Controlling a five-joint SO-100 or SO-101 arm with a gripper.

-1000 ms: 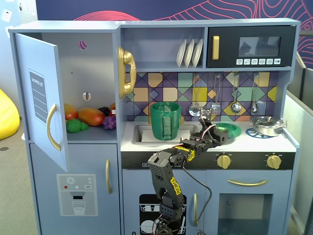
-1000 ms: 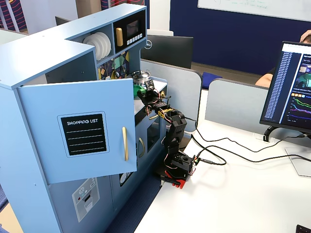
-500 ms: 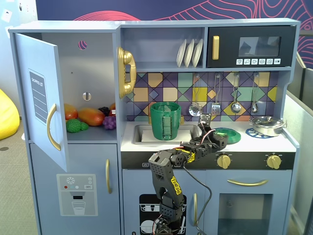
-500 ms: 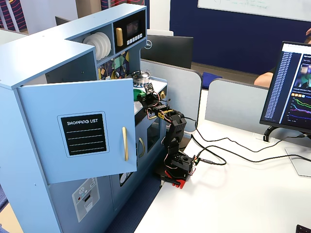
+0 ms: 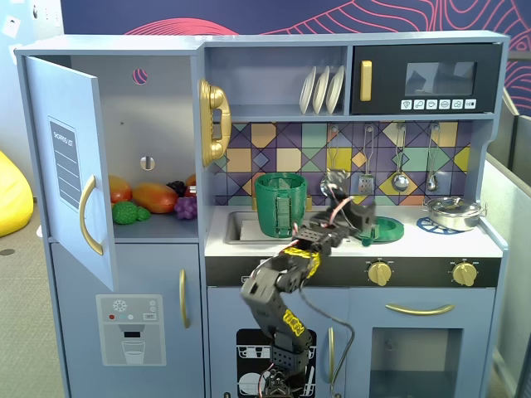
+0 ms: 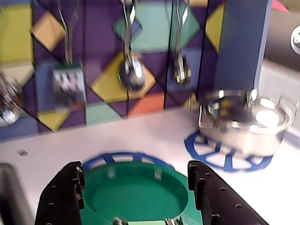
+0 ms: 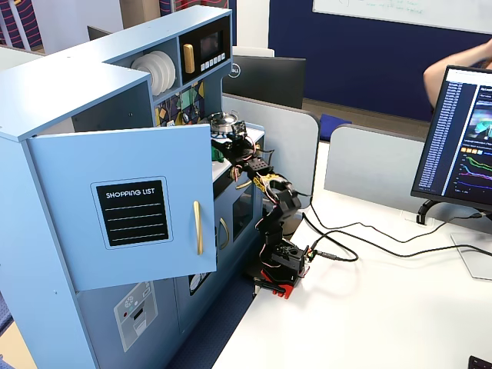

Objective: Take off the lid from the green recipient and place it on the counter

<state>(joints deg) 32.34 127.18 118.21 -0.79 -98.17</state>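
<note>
Gripper [image 6: 133,197]: fingers spread wide at the bottom edge of the wrist view, one black finger [image 6: 61,199] at lower left and the other at lower right; nothing clamped between them.
Lid [image 6: 136,194]: lies flat on the counter [image 6: 154,133], lower centre of the wrist view, between the two fingers; whether either finger touches its rim cannot be told, since the frame is blurred. In a fixed view the lid [image 5: 383,228] sits right of centre, over a burner ring.
Green recipient [image 5: 280,205]: upright at the centre of a fixed view, in the sink basin [image 5: 241,225], well left of the lid; its top is open.
Arm [image 5: 286,282]: rises from the bottom centre of that fixed view and reaches up and right to the counter.
Silver pan [image 6: 246,122]: right side of the wrist view, on a blue burner ring [image 6: 225,157].
Utensils [image 6: 131,72]: hang on the tiled back wall, upper part of the wrist view.
Cabinet door [image 7: 127,204]: swung open, left half of a fixed view.
</note>
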